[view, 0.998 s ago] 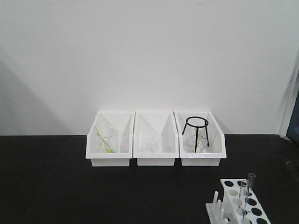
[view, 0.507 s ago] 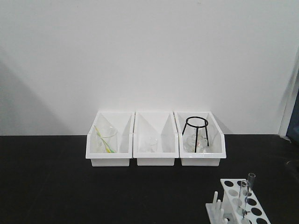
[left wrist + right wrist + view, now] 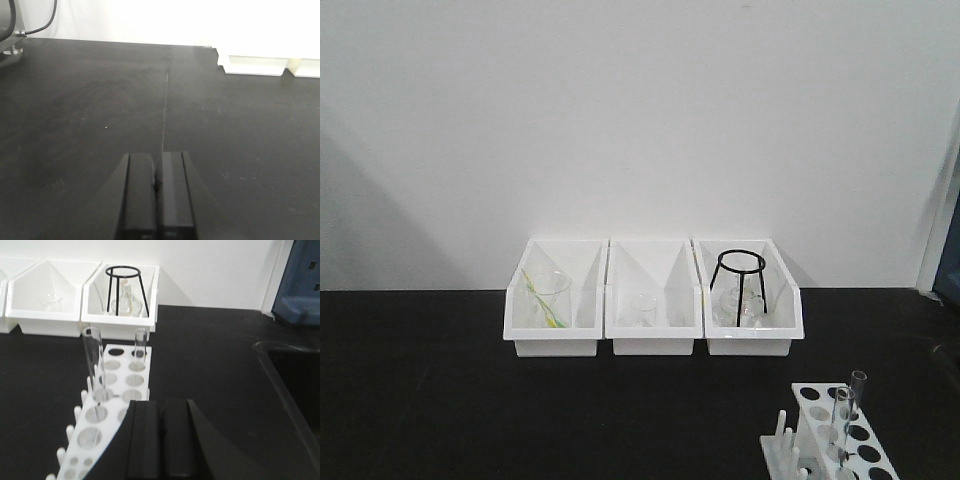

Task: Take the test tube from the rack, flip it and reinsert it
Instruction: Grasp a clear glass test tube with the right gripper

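On my right wrist camera, the small white plastic rack [image 3: 118,390] with two rows of round holes runs from the lower left toward the middle of the frame, with its upright pegs along the left edge. Two slim clear glass test tubes stand upright in it with their open rims up. The nearer tube [image 3: 93,365] is left of centre and the farther tube [image 3: 141,344] is by the rack's far end; I cannot tell which one is meant for the job. The right gripper [image 3: 159,405] sits at bottom centre, its black fingers pressed together on nothing. On the left wrist camera the left gripper [image 3: 158,160] is also at bottom centre, fingers together and empty, over the black tabletop [image 3: 75,100]. In the front view the rack sits in the lower right corner. Three white plastic bins [image 3: 653,345] line up mid-frame, and the right one holds a black wire tripod stand [image 3: 740,275].
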Robot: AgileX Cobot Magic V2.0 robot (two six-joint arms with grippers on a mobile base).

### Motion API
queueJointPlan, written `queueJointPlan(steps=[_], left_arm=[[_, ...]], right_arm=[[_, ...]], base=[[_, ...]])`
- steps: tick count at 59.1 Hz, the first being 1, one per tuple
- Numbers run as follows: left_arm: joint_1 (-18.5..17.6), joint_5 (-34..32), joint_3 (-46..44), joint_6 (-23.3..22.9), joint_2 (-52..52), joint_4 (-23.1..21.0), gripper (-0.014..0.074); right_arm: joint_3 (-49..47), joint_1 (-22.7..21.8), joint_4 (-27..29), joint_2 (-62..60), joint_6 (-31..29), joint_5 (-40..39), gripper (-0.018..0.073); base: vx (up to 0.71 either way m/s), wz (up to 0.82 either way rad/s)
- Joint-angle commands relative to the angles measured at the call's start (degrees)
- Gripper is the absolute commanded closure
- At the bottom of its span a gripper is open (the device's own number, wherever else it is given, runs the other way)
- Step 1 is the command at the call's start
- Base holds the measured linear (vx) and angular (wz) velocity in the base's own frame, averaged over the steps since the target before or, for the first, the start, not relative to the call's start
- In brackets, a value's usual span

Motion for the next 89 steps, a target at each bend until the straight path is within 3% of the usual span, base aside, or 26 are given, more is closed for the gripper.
queueJointPlan(steps=[1,19,27,35,47,72,89], left_arm=[[-0.4,-5.0,0.0,0.0,-0.6,-0.3,0.0603],[-0.4,-5.0,0.0,0.0,-0.6,-0.3,0.0603],[-0.4,-5.0,0.0,0.0,-0.6,-0.3,0.0603],[-0.4,-5.0,0.0,0.0,-0.6,-0.3,0.0603],[-0.4,-5.0,0.0,0.0,-0.6,-0.3,0.0603],[-0.4,-5.0,0.0,0.0,-0.6,-0.3,0.0603],[-0.4,-5.0,0.0,0.0,-0.6,-0.3,0.0603]], right_arm=[[-2.0,-0.4,-0.3,3.6,0.0,-9.2,0.0419],[-2.0,-0.3,-0.4,18.2,1.4,-24.6,0.0113],[-2.0,-0.2,-6.3,25.4,3.5,-34.1,0.0066],[-2.0,-0.2,-14.2,33.3,6.1,-43.7,0.0068],[-4.0,-0.2,-13.7,45.2,5.8,-55.7,0.0068],[-15.3,-0.2,-18.4,57.4,8.9,-57.2,0.0077],[-16.0,-0.2,-18.4,58.0,9.0,-57.3,0.0253]], base=[[0.0,0.0],[0.0,0.0],[0.0,0.0],[0.0,0.0],[0.0,0.0],[0.0,0.0],[0.0,0.0]])
